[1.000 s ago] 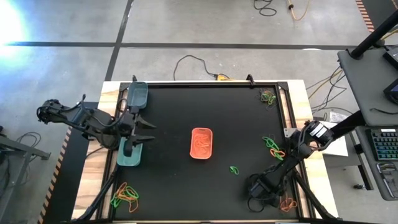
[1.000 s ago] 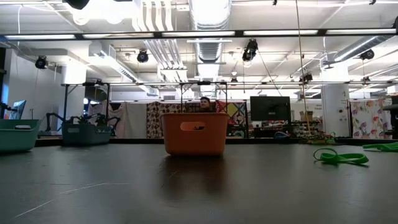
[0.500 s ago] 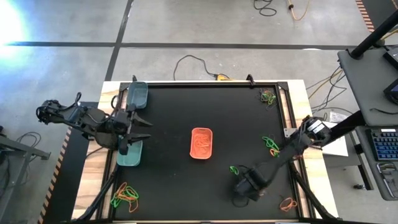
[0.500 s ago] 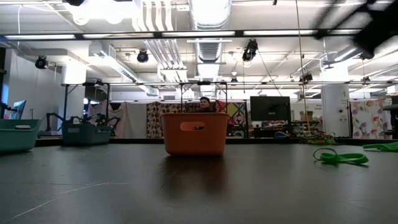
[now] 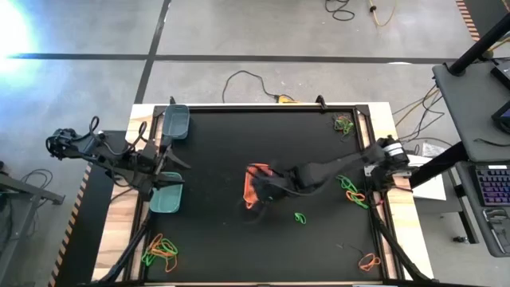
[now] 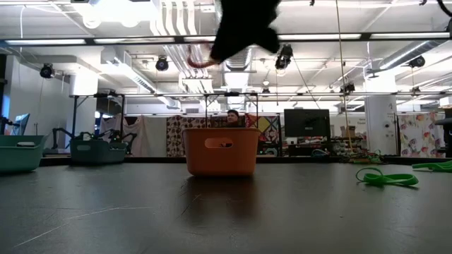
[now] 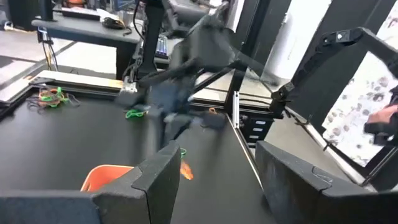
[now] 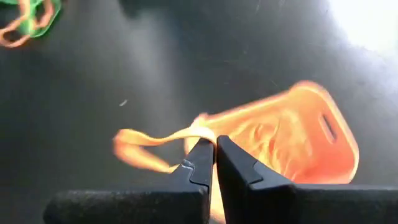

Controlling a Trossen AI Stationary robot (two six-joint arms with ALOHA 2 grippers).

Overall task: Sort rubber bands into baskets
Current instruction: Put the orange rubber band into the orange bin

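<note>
Right wrist view shows the right tool point(image 8: 215, 146) pinched shut on an orange rubber band point(image 8: 149, 142) just beside the orange basket point(image 8: 311, 137); it should centre over the basket before opening.

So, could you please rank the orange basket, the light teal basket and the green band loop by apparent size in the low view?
1. Orange basket, largest.
2. Light teal basket, though cut off at the edge, so uncertain.
3. Green band loop, smallest.
</note>
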